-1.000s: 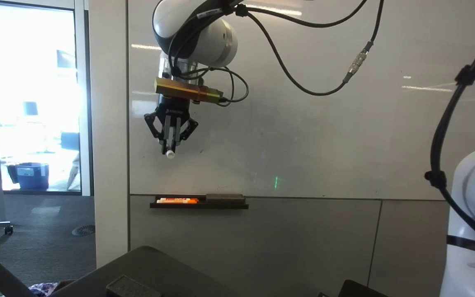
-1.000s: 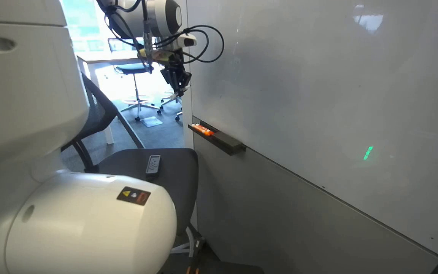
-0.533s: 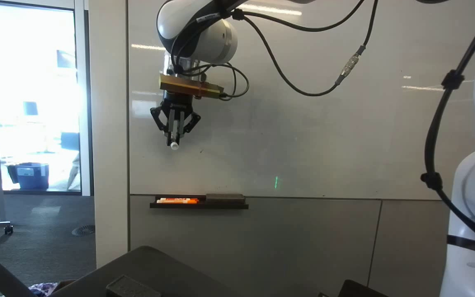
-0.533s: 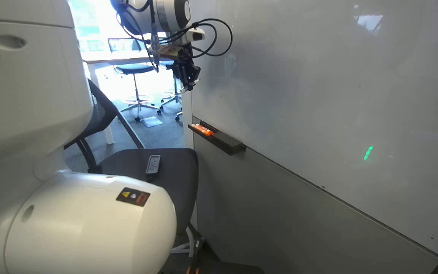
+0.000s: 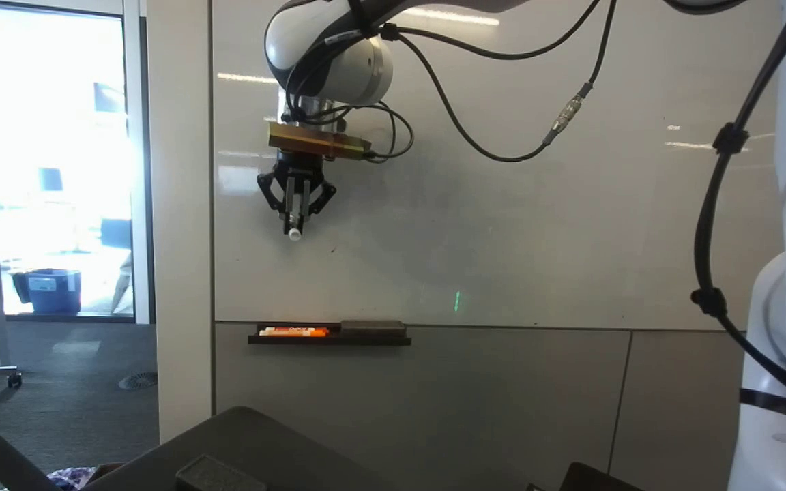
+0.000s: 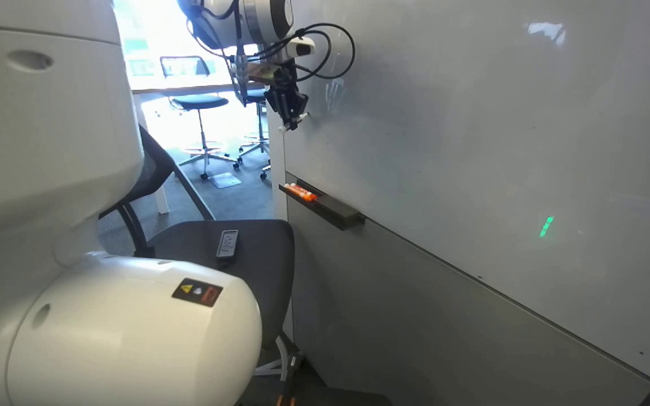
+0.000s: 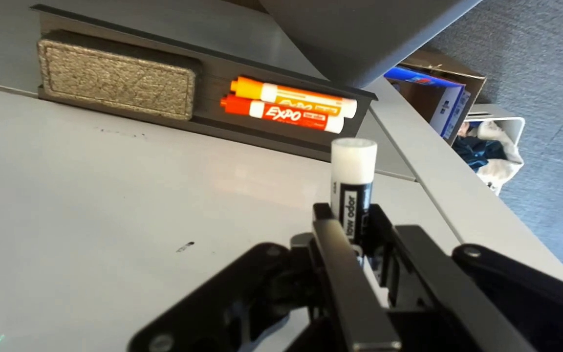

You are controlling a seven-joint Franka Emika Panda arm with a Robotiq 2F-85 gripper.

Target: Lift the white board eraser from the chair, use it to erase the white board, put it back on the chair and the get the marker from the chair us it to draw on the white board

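Observation:
My gripper (image 5: 295, 219) is shut on a white marker (image 7: 353, 166) with a black label, held crosswise between the fingertips (image 7: 351, 220). In an exterior view, one marker end (image 6: 284, 129) points away from the white board (image 6: 471, 141) and the other points at it, close to its surface. I cannot tell whether it touches. The white board carries a short green line (image 5: 457, 301) and small dark specks. The dark chair (image 6: 263, 242) stands below the gripper. A white board eraser (image 6: 227, 244) with scribbles on its face lies on the chair seat.
A dark tray ledge (image 5: 330, 341) at the board's lower edge holds orange and red markers (image 7: 291, 105) and a grey eraser (image 7: 118, 78). Cables (image 5: 475, 136) hang from the arm. A box (image 7: 438, 93) and a white bin (image 7: 499, 142) stand on the floor.
My gripper, with the marker in it, has moved right and slightly up in both exterior views, closer to the white board. The chair, eraser and tray have not moved.

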